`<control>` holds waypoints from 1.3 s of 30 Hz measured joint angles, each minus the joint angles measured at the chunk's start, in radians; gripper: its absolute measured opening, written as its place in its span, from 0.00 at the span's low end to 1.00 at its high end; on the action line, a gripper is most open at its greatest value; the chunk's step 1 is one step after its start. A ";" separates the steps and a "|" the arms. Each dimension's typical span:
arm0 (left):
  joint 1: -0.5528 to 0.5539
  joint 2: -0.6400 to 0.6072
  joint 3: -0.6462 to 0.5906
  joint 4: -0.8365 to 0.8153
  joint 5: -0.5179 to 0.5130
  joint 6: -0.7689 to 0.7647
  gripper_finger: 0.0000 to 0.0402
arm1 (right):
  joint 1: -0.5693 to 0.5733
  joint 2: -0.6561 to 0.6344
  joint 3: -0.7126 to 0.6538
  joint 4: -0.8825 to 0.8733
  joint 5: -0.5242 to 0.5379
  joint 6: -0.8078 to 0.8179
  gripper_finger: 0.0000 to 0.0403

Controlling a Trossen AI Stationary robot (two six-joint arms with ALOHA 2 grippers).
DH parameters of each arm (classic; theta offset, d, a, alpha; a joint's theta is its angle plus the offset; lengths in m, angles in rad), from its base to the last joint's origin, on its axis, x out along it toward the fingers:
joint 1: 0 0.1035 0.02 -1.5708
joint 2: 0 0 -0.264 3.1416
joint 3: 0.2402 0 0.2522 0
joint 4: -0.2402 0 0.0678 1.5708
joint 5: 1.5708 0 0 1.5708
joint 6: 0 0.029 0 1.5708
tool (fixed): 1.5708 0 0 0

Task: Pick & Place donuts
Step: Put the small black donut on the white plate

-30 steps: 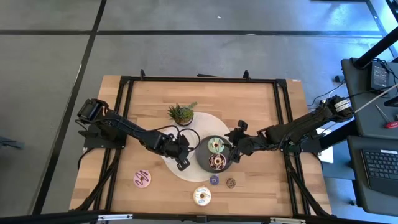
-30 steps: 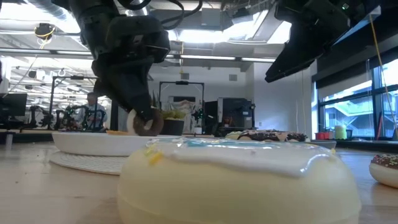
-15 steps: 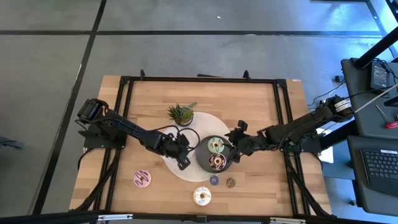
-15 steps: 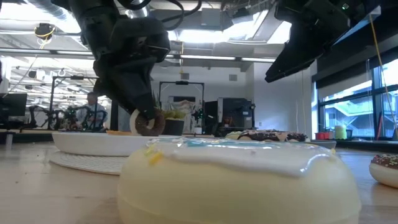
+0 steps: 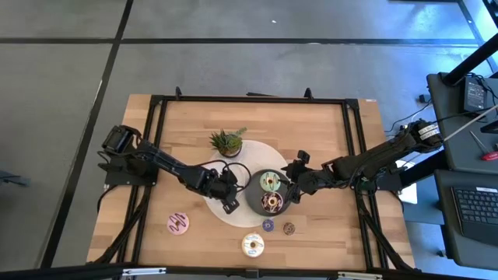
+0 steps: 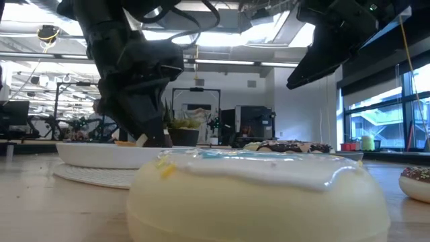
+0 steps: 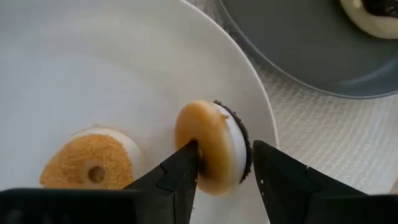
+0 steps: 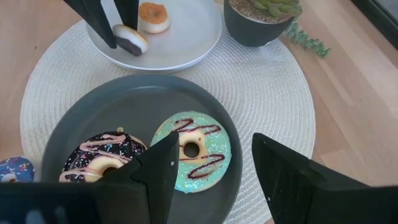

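My left gripper [image 7: 225, 168] is low over the white plate [image 7: 93, 62], its fingers on either side of a mini brown-iced donut [image 7: 214, 146] that stands on edge on the plate. An orange mini donut [image 7: 93, 168] lies flat beside it. My right gripper [image 8: 214, 168] hangs open over the dark grey plate [image 8: 81, 118], which holds a green donut [image 8: 191, 152] and a chocolate-sprinkled donut [image 8: 102, 158]. My left gripper has one fingertip [image 7: 186, 163] against the mini donut's tan underside [image 7: 202, 140]; the other fingertip [image 7: 267, 168] stands just off its dark iced face. The fingers slant down from above, across the ring. The donut's lower rim rests on the white plate.
Both plates sit on a round woven mat [image 5: 250, 159] with a potted plant [image 5: 226, 142] at its far side. On the bare wood nearer me lie a pink donut [image 5: 178, 224], a white donut [image 5: 252, 246], a purple mini [image 5: 268, 225] and a brown mini [image 5: 289, 229].
My left gripper has sunk toward the white plate with the mini brown donut. In the low view the donut hung above the plate's rim a second ago and now sits lower, only its pale edge showing above the rim.
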 joint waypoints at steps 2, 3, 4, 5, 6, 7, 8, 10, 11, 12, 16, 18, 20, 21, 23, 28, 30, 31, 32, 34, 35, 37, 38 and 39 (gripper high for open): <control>0.000 0.001 0.000 0.000 0.003 0.000 0.37 | 0.000 0.000 0.000 0.000 0.000 0.000 0.51; 0.000 0.001 0.000 0.001 0.010 0.000 0.38 | 0.000 0.000 0.000 0.000 0.000 0.000 0.51; 0.000 0.000 0.000 0.001 0.014 0.000 0.38 | 0.000 0.000 0.000 -0.001 0.000 0.000 0.51; 0.000 -0.003 0.000 0.000 0.017 0.000 0.38 | 0.000 0.000 0.000 -0.001 0.000 0.000 0.51; 0.000 -0.006 0.000 0.000 0.020 0.000 0.38 | 0.000 0.000 0.000 -0.001 0.000 0.000 0.51; 0.000 -0.009 0.000 -0.001 0.020 0.000 0.38 | 0.000 0.000 0.000 -0.001 0.000 0.000 0.51; 0.000 -0.012 0.000 -0.003 0.021 0.000 0.38 | 0.000 0.000 0.000 -0.001 0.000 0.000 0.51; 0.000 -0.015 0.000 -0.005 0.020 0.000 0.38 | 0.000 0.000 0.000 -0.001 0.000 0.000 0.51; 0.000 -0.015 0.000 -0.006 0.015 0.001 0.38 | 0.000 0.000 0.000 -0.001 0.000 0.000 0.51; 0.000 -0.017 0.000 -0.013 0.008 0.009 0.38 | 0.000 0.000 0.000 -0.001 0.000 0.000 0.51; 0.001 -0.019 0.000 -0.044 -0.012 0.016 0.38 | 0.000 0.000 0.000 -0.001 0.000 0.001 0.51; 0.001 -0.019 0.000 -0.046 -0.013 0.017 0.38 | 0.000 0.000 0.000 -0.001 0.000 0.001 0.51; 0.001 -0.019 0.000 -0.046 -0.013 0.018 0.38 | 0.000 0.000 0.000 -0.001 0.000 0.001 0.51; 0.001 -0.019 0.000 -0.046 -0.012 0.018 0.38 | 0.000 0.000 0.000 -0.001 0.000 0.002 0.51; 0.001 -0.019 0.000 -0.047 -0.012 0.024 0.38 | 0.000 0.000 0.000 -0.001 0.000 0.001 0.51; 0.002 -0.019 0.000 -0.053 -0.015 0.027 0.38 | 0.000 0.000 0.000 -0.001 0.000 0.001 0.51; 0.001 -0.019 0.000 -0.062 -0.022 0.026 0.38 | 0.000 0.000 0.000 -0.001 0.000 0.001 0.51; 0.001 -0.019 0.000 -0.065 -0.023 0.026 0.38 | 0.000 0.000 0.000 -0.001 0.000 0.001 0.51; 0.001 -0.022 0.000 -0.067 -0.024 0.027 0.38 | 0.000 0.000 0.000 -0.001 0.000 0.001 0.51; 0.001 -0.032 0.000 -0.073 -0.033 0.027 0.38 | 0.000 0.000 0.000 -0.001 0.000 0.001 0.51; 0.001 -0.039 0.000 -0.074 -0.037 0.027 0.38 | 0.000 0.000 0.000 -0.001 0.000 0.001 0.51; 0.001 -0.058 0.000 -0.092 -0.051 0.027 0.38 | 0.000 0.000 0.000 -0.001 0.000 0.001 0.51; 0.002 -0.068 0.000 -0.091 -0.057 0.027 0.38 | 0.000 0.000 0.000 -0.002 0.000 0.001 0.51; 0.001 -0.079 0.000 -0.091 -0.063 0.027 0.38 | 0.000 0.000 0.000 -0.002 0.000 0.001 0.51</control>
